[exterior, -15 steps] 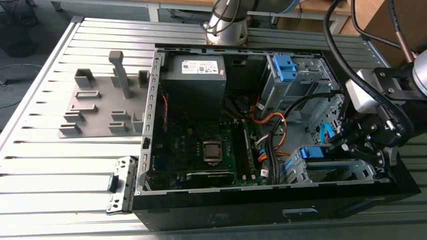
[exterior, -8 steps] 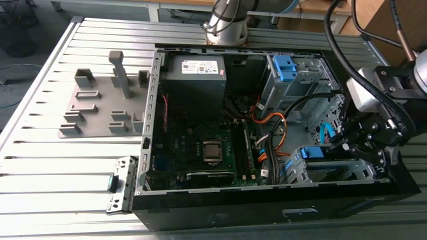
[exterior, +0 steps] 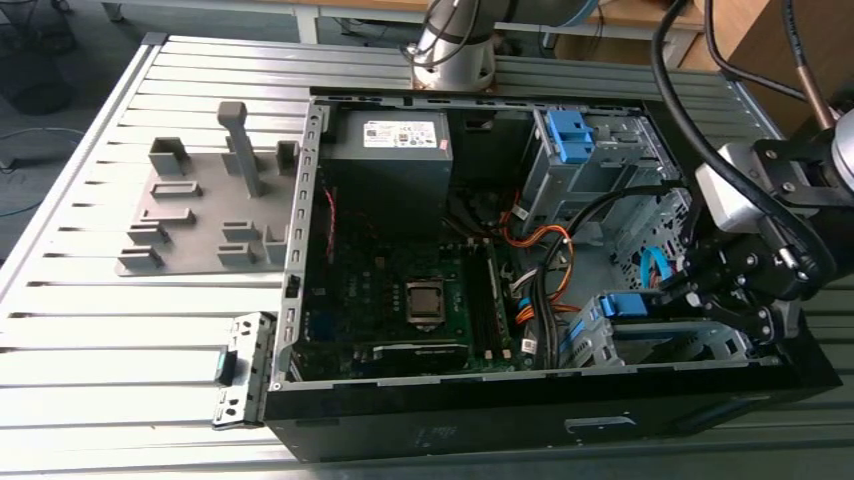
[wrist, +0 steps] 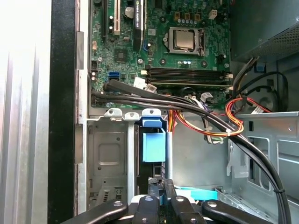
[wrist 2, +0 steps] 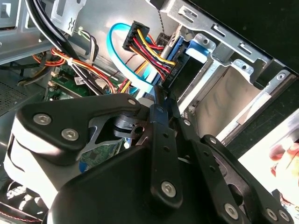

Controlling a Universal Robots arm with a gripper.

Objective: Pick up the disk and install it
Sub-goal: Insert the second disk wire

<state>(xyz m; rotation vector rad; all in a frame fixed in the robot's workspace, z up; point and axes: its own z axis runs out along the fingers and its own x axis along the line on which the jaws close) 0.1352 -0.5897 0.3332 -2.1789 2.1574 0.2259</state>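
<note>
My pincer (wrist: 163, 183) is clenched, fingers together, right at the end of the disk (wrist: 153, 145). The disk stands on edge in the drive cage (wrist: 107, 154) of the open computer case (exterior: 441, 420), by the worktop's (exterior: 80, 340) edge at the exterior view's right.

The open computer case (exterior: 534, 400) lies on the tabletop (exterior: 80, 340), across the centre and right of the exterior view. A fixture plate (exterior: 187, 215) stands left of it, at middle left; a small bracket (exterior: 238, 370) sits at lower left, just beside the case's corner. Inside the case, the power supply (exterior: 394, 150) is at upper centre, the motherboard (exterior: 400, 300) below it, one drive cage (exterior: 587, 150) at upper right and another (exterior: 667, 345) at lower right. The disk (exterior: 625, 305) sits in the lower cage, with the hand (exterior: 683, 297) just beside it at the right edge. A robot arm's base (exterior: 454, 45) stands behind the case, top centre.
</note>
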